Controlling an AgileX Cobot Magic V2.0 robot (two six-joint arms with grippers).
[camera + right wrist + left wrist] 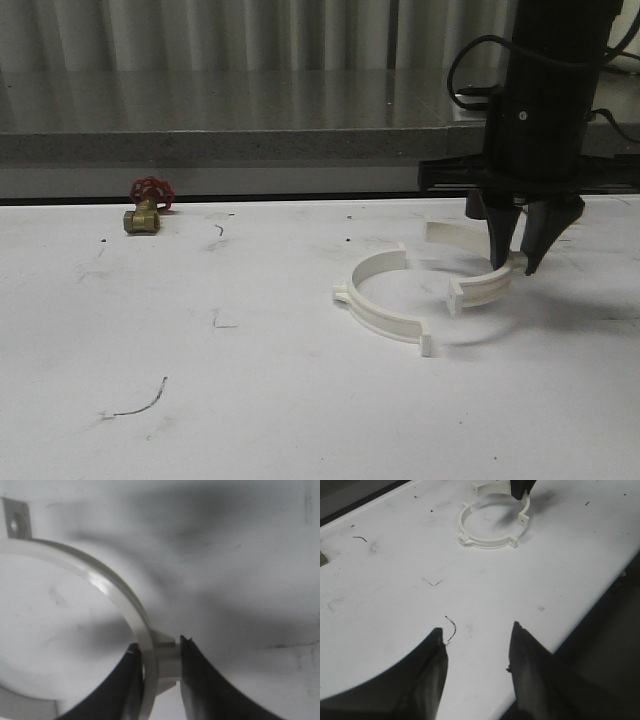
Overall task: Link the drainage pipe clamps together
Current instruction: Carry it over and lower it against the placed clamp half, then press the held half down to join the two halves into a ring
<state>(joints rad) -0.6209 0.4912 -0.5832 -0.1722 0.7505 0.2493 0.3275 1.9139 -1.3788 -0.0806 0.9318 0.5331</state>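
Two white half-ring drainage pipe clamps are at the white table. One clamp (pixel 372 312) (pixel 485 544) lies free, its open side facing right. My right gripper (pixel 517 262) (pixel 160 649) is shut on the other clamp (pixel 480 288) (pixel 100 580), pinching the band at a small boss midway along its arc. This clamp's open side faces the first; their end tabs are close but apart. The held clamp is a little above the table. My left gripper (pixel 477 630) is open and empty over bare table, well short of both clamps.
A brass valve with a red handle (pixel 147 210) stands at the back left. A thin black mark is on the table near the left fingers. A grey ledge (pixel 250 140) runs behind the table. The table's edge (pixel 600 605) is close on the left gripper's side.
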